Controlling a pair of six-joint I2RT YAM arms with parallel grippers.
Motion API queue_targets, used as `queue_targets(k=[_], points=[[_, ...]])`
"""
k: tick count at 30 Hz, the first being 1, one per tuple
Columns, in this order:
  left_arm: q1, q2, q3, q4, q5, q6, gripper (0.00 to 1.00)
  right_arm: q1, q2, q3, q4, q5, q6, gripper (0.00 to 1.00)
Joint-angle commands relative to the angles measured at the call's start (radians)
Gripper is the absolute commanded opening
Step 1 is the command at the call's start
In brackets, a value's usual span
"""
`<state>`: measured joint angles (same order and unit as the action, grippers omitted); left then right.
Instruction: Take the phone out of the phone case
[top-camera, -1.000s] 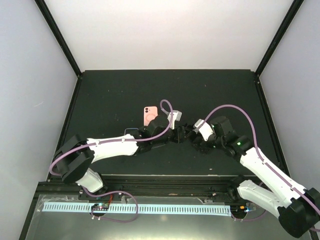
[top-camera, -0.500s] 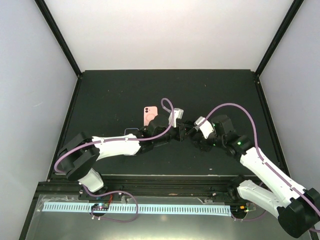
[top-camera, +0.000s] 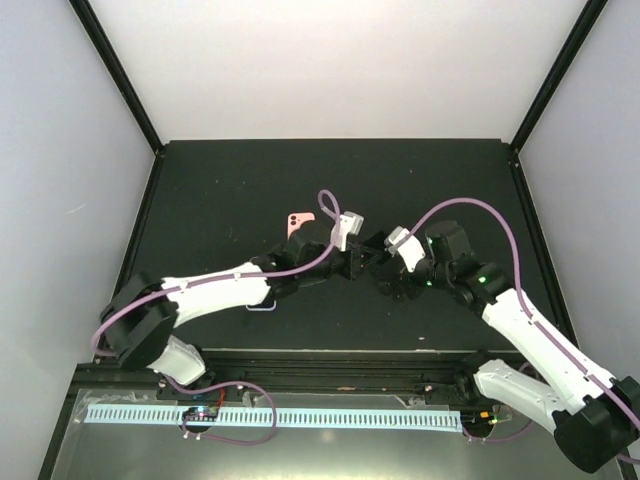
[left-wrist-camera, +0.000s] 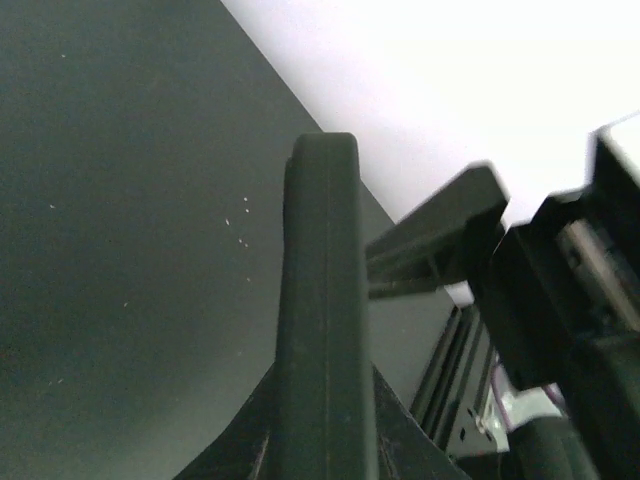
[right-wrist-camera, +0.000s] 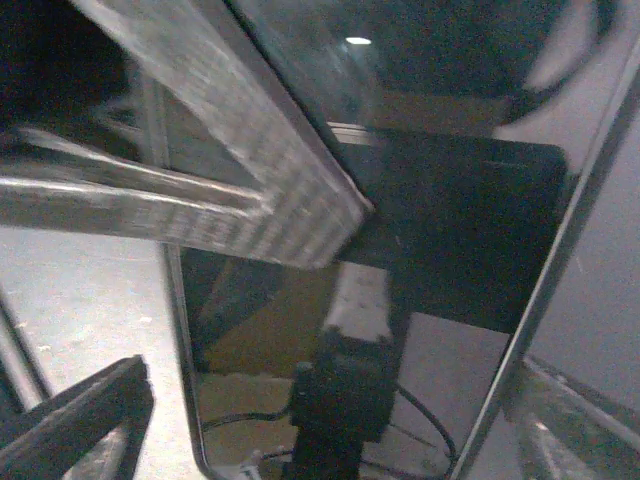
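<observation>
The salmon-pink phone case lies on the black table, its lower part hidden behind my left arm. The two grippers meet just right of it, above the table. My left gripper is shut on the phone, a black slab seen edge-on in the left wrist view between its jaws. In the right wrist view the phone's glossy screen fills the middle and mirrors the camera. My right gripper is open, its jaws standing wide on either side of the phone. A grey left finger crosses the screen's top.
The black table is bounded by white walls and black corner posts. The right gripper's fingers show close in the left wrist view. A metal rail runs along the table's near edge.
Both grippers have moved up and away from the arm bases, staying together. My left arm now covers more of the pink case.
</observation>
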<state>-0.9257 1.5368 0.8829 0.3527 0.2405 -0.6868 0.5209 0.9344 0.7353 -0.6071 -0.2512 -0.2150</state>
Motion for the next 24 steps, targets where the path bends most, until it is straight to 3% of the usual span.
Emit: queue_targets(k=[1,8,11,17,24], points=[[0.054,-0.180,0.076,-0.203,0.168,0.198,0.01,0.005,0.003,0.146,-0.068,-0.247,-0.023,0.99],[0.085,-0.447,0.136,-0.612,0.258,0.545,0.02,0.006,0.076,0.349,-0.353,-0.568,-0.231,0.99],[0.089,-0.536,0.124,-0.624,0.265,0.590,0.02,0.006,0.081,0.381,-0.393,-0.646,-0.308,0.95],[0.149,-0.606,0.129,-0.665,0.320,0.656,0.01,0.010,0.105,0.412,-0.441,-0.712,-0.427,0.73],[0.313,-0.540,0.197,-0.721,0.660,0.661,0.02,0.016,0.137,0.421,-0.442,-0.715,-0.497,0.56]])
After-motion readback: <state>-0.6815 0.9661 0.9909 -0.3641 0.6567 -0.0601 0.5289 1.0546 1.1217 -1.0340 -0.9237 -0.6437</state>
